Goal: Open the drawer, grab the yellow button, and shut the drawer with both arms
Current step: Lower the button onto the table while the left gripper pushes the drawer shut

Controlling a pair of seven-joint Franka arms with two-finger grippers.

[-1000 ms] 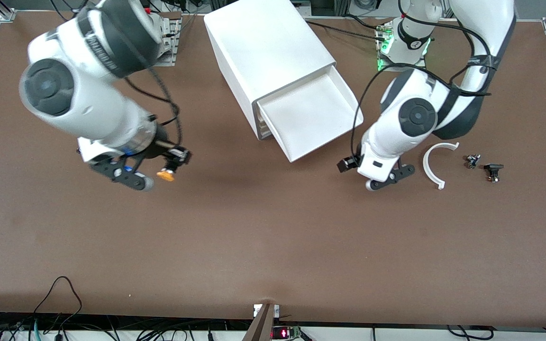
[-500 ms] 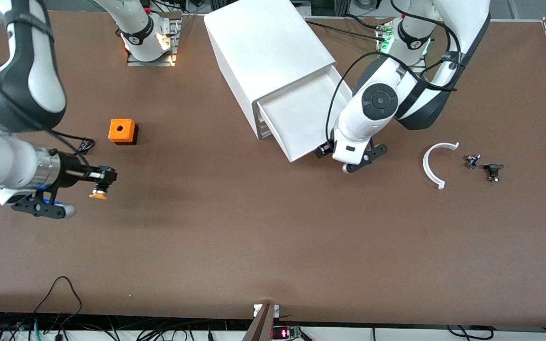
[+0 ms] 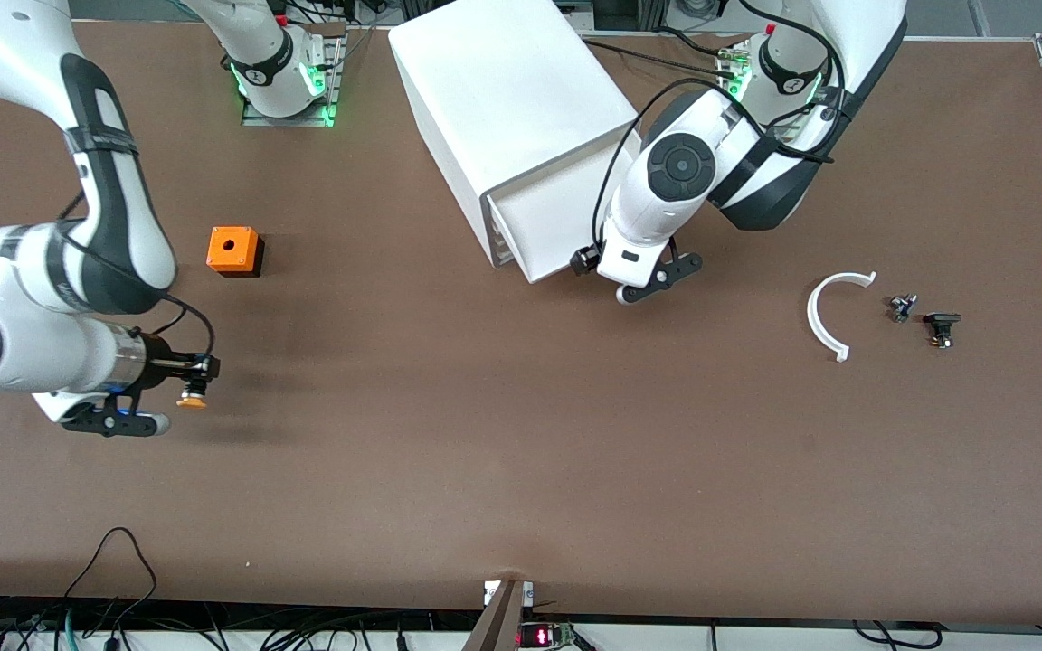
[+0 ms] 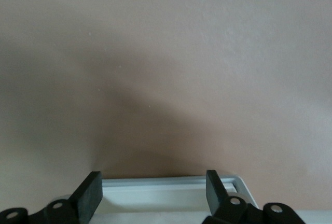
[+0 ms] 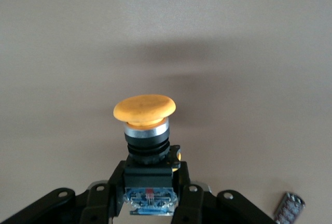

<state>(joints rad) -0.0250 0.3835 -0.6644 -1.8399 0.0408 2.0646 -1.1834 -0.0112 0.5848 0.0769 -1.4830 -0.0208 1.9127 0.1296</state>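
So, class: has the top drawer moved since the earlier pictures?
Yes. The drawer has slid back into the cabinet; less of its tray sticks out, with the left gripper at its front edge.

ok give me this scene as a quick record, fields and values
drawer: top one, partly open
left gripper: at the drawer's front edge, fingers open astride it
right gripper: over bare table toward the right arm's end, shut on button
orange cube: on the table
white arc piece: on the table toward the left arm's end
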